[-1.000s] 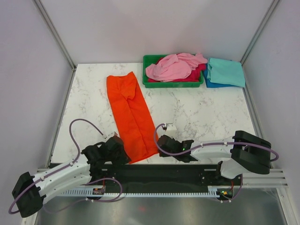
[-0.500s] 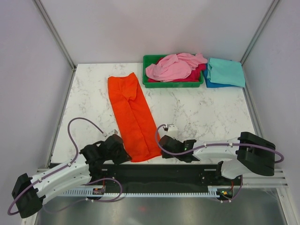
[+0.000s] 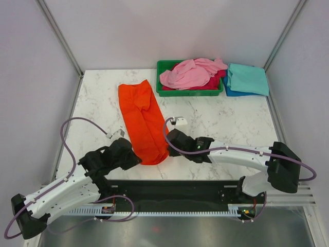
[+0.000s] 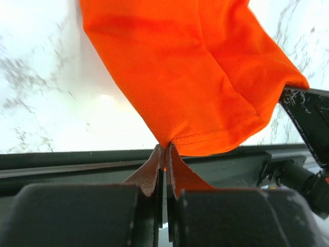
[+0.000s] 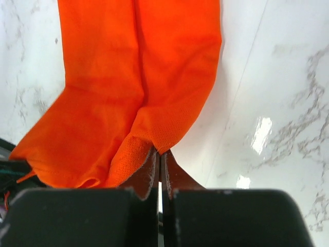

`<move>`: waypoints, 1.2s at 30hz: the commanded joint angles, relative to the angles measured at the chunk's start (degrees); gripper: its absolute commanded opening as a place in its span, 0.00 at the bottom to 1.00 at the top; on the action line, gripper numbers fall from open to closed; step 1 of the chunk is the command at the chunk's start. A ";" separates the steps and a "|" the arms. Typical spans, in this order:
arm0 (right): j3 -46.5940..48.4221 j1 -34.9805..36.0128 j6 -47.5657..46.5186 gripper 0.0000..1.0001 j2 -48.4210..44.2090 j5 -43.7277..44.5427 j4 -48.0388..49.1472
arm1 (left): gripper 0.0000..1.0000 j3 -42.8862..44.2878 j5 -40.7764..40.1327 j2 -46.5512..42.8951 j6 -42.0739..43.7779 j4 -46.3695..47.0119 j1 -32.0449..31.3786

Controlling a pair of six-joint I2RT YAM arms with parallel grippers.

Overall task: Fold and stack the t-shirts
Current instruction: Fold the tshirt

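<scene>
On the marble table [image 3: 221, 123] I see my left gripper [image 4: 165, 152] and right gripper [image 5: 160, 155] each pinched closed on the near end of the orange shirt [image 3: 144, 116], which lies left of the tray [image 3: 163, 65] holding the pink shirt [image 3: 190, 73].

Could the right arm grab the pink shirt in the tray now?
Probably not yet: the right gripper is shut on a corner of the orange shirt. Nothing blocks the way to the pink shirt, so letting go comes first.
</scene>
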 commanded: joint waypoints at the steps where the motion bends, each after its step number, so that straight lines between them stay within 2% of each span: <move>1: 6.28 -2.39 -4.60 0.00 2.39 1.38 -2.48 | 0.02 5.53 -7.55 2.06 4.95 -3.73 1.26; 4: 11.20 -4.50 -7.76 0.00 4.94 1.38 -3.62 | 0.02 7.91 -7.99 5.04 9.33 -2.94 5.03; 6: 13.75 -6.17 -9.96 0.00 6.70 1.12 -4.42 | 0.02 8.79 -7.38 6.53 12.16 -1.80 9.77; 11: 23.59 -9.94 -13.74 0.00 13.90 0.06 -5.82 | 0.02 9.67 0.96 10.23 22.00 5.40 23.90; 14: 29.21 -12.23 -15.94 0.00 18.56 -0.73 -6.61 | 0.02 10.38 3.95 12.95 25.09 8.12 29.28; 24: 43.10 -16.80 -18.85 0.00 30.86 -3.80 -8.99 | 0.02 14.51 7.91 26.39 29.66 15.51 34.92; 36: 51.11 -20.32 -20.78 0.00 40.53 -6.53 -8.99 | 0.02 21.62 11.78 40.98 33.70 19.04 39.41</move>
